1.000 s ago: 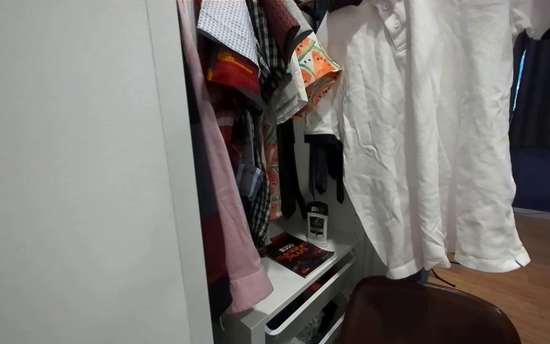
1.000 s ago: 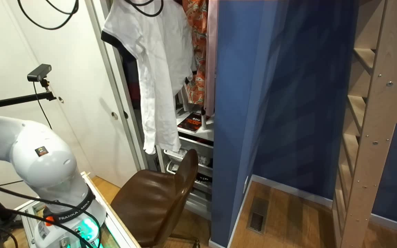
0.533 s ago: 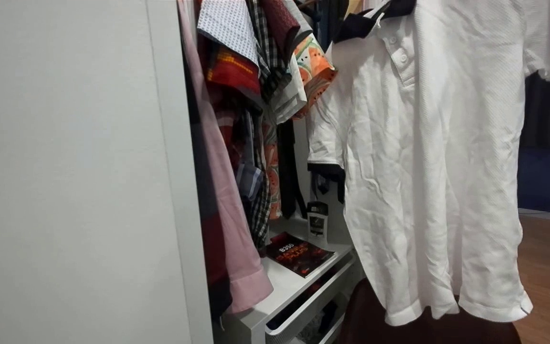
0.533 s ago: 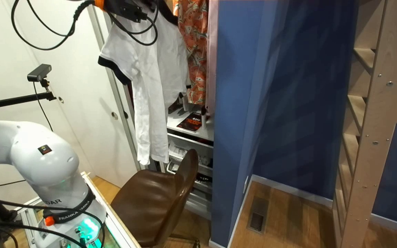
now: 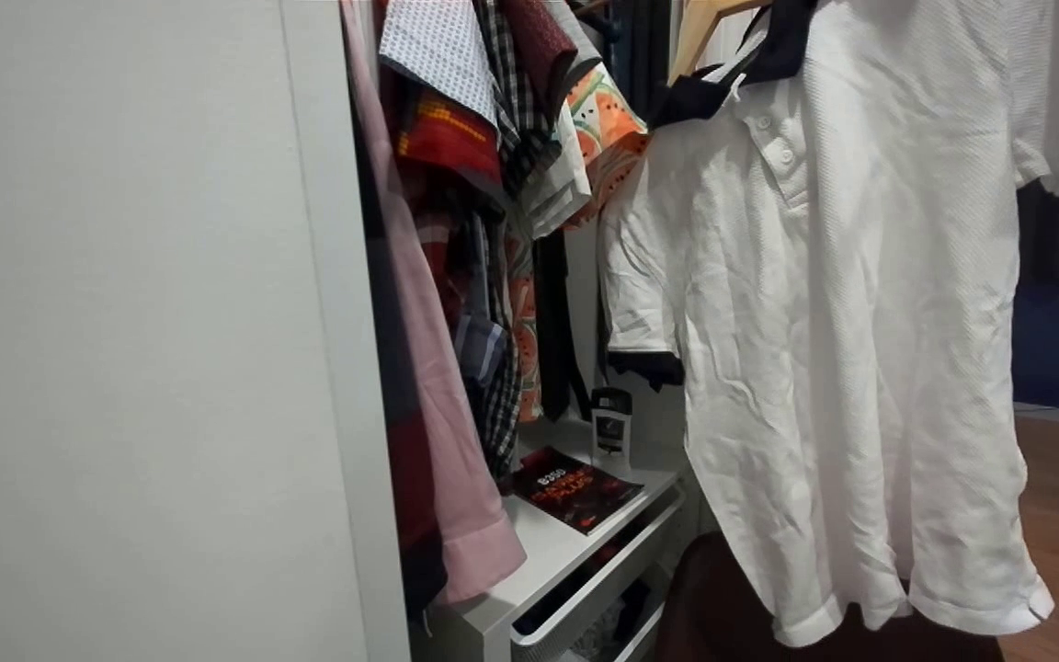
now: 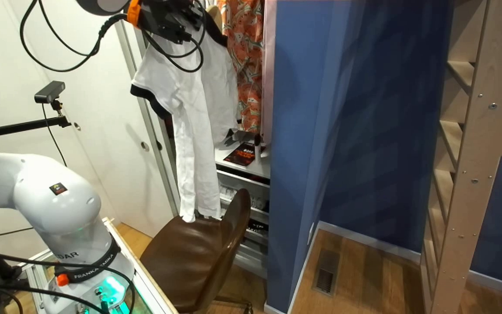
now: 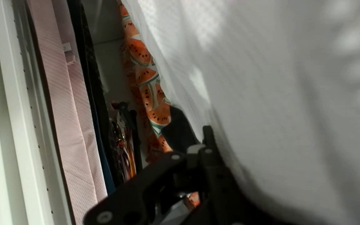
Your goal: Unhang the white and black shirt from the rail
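The white and black shirt hangs upright in both exterior views (image 5: 860, 294) (image 6: 194, 131), with black collar and cuffs. A pale wooden hanger (image 5: 697, 37) shows in its neck, and part of it shows behind the gripper (image 6: 215, 17). The hook and the rail are out of view. My black gripper (image 6: 185, 22) is at the shirt's upper part. In the wrist view the fingers (image 7: 201, 147) are together against the shirt (image 7: 280, 78), which fills the right side. The shirt moves with the gripper. Whether fabric or hanger is between the fingertips is hidden.
Pink (image 5: 442, 414) and watermelon-print (image 6: 244, 65) garments hang in the closet beside the shirt. A brown chair (image 6: 190, 257) is below the hem. A shelf holds a dark booklet (image 5: 575, 487) and a deodorant stick (image 5: 612, 428). A blue wall (image 6: 296, 131) edges the closet.
The shirt and gripper have moved down in both exterior views, lastly also slightly rightward in each. The gripper and wooden hanger have come into view. The hem now overlaps the chair.
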### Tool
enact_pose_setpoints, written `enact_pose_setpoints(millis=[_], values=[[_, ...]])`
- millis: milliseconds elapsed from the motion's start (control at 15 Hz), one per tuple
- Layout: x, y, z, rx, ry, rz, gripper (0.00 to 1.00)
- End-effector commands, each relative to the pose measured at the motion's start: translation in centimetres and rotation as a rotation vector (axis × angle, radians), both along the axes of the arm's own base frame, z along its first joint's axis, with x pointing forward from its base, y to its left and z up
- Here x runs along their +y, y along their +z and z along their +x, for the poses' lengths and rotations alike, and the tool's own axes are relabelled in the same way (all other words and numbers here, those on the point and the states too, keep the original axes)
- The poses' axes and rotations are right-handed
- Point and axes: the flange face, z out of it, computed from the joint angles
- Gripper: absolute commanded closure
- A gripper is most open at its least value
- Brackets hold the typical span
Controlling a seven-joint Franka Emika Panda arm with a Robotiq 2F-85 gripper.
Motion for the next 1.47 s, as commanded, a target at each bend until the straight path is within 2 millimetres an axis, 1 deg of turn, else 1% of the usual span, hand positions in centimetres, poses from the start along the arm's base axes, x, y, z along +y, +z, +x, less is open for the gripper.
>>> enact_pose_setpoints(millis=[0, 67, 200, 400, 533, 733, 1000, 1067, 1133, 1200, 1400], values=[[-0.5, -0.6, 0.4, 0.007, 0.004, 0.022, 0.95], [-0.9, -1.5, 0.8, 0.014, -0.01, 0.041, 0.95], [-0.9, -3.1, 0.7, 0.027, 0.012, 0.067, 0.95], [-1.3, -5.5, -0.1, 0.025, 0.009, 0.082, 0.95], [-1.9, -7.2, -0.7, 0.028, -0.011, 0.101, 0.95], [-3.6, -10.4, -1.4, 0.05, -0.043, 0.114, 0.95], [-5.0, -13.3, -2.4, 0.066, -0.051, 0.108, 0.95], [-5.2, -13.9, -2.7, 0.066, -0.056, 0.111, 0.95], [-6.0, -13.2, -2.0, 0.073, -0.063, 0.111, 0.95], [-6.2, -13.5, -2.3, 0.071, -0.062, 0.113, 0.95], [-7.4, -13.4, -2.3, 0.041, -0.107, 0.117, 0.95]])
